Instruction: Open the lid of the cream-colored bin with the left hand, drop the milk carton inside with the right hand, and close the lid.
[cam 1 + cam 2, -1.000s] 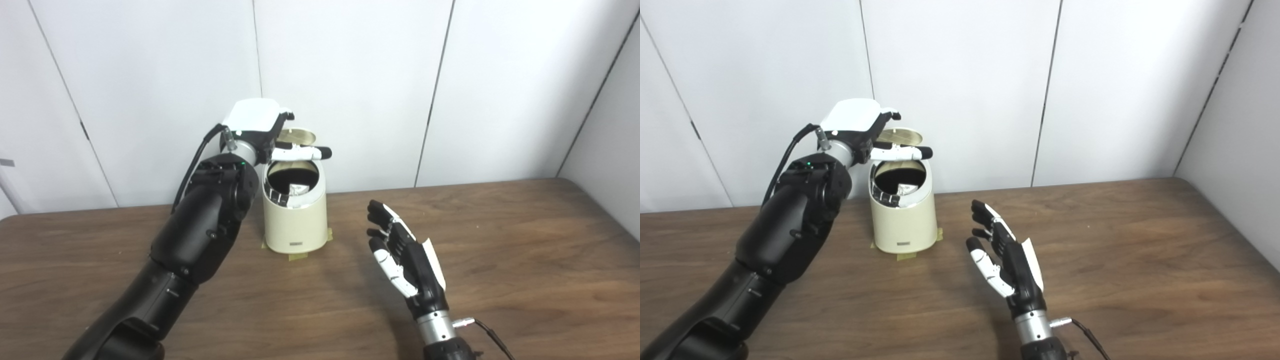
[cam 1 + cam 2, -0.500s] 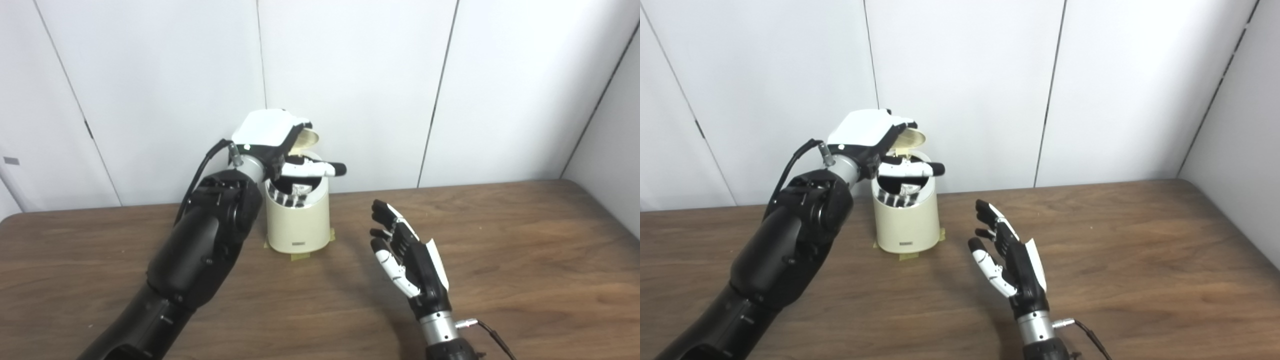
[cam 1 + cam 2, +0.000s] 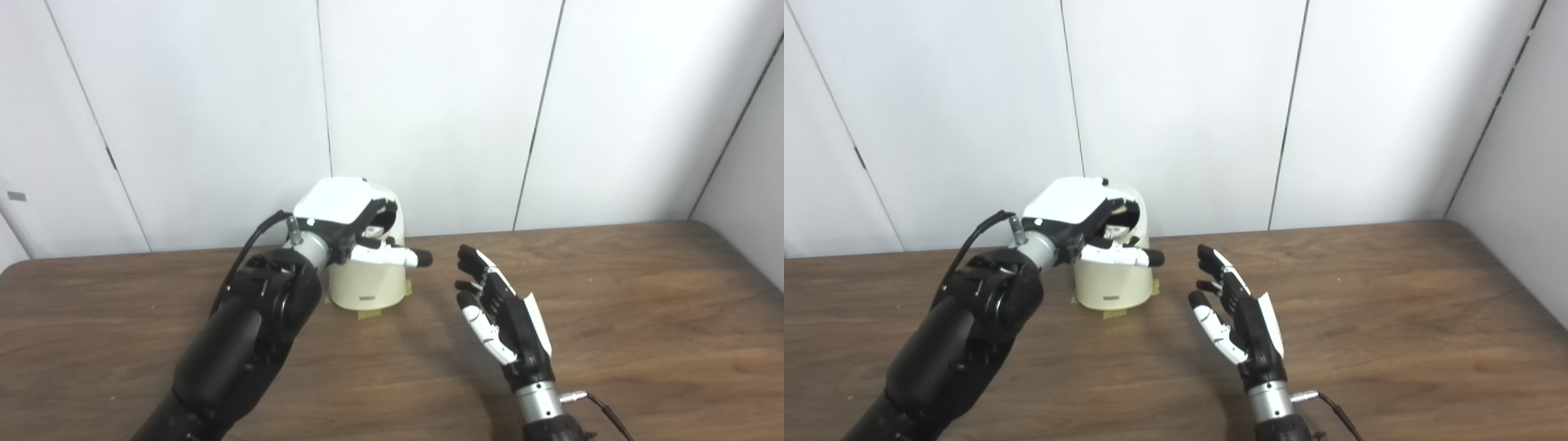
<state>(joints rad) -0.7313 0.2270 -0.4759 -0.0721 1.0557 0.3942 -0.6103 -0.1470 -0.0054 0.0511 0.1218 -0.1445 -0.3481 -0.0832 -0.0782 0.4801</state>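
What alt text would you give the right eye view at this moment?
The left hand rests on top of the cream-colored bin at the back of the wooden table, over its lid, with a dark gap showing under the fingers. The right hand hovers open and empty to the bin's right; no milk carton lies on the table.

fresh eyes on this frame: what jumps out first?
The left hand, white-backed, sits on top of the cream-colored bin at the back of the table, hiding most of the lid; a dark gap still shows under its fingers. The right hand hangs open and empty above the table to the bin's right, palm turned toward the bin. Tape tabs show at the bin's base.
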